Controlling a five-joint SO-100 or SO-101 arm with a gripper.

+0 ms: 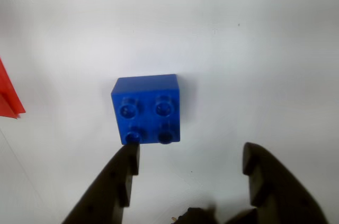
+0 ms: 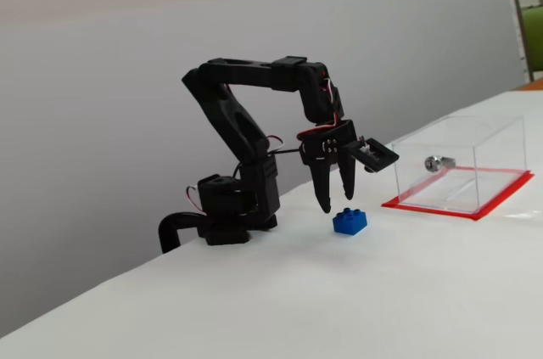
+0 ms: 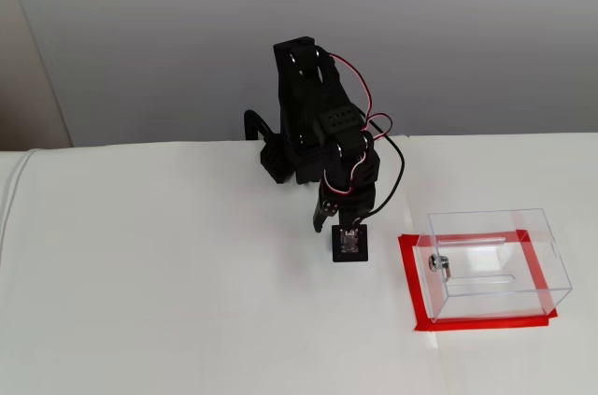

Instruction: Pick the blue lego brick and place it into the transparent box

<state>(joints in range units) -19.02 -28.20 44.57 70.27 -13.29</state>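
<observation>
The blue lego brick (image 1: 145,108) lies studs up on the white table, just ahead of my gripper (image 1: 192,155) in the wrist view. The two black fingers are partly open and hold nothing; the left fingertip (image 1: 130,155) is close to the brick's near corner. In a fixed view the gripper (image 2: 337,201) points down, a little above and behind the brick (image 2: 350,221). The transparent box (image 2: 501,155) stands on its red base (image 2: 441,209) to the right, with a silver lock (image 2: 439,162) on one wall. From above, the box (image 3: 547,269) shows to the right of the arm, and the arm hides the brick.
The arm's base (image 2: 229,215) sits near the table's back edge by a grey wall. A red corner (image 1: 8,102) of the box's base shows at the left edge of the wrist view. White tabletop (image 3: 140,302) stretches to the left in a fixed view.
</observation>
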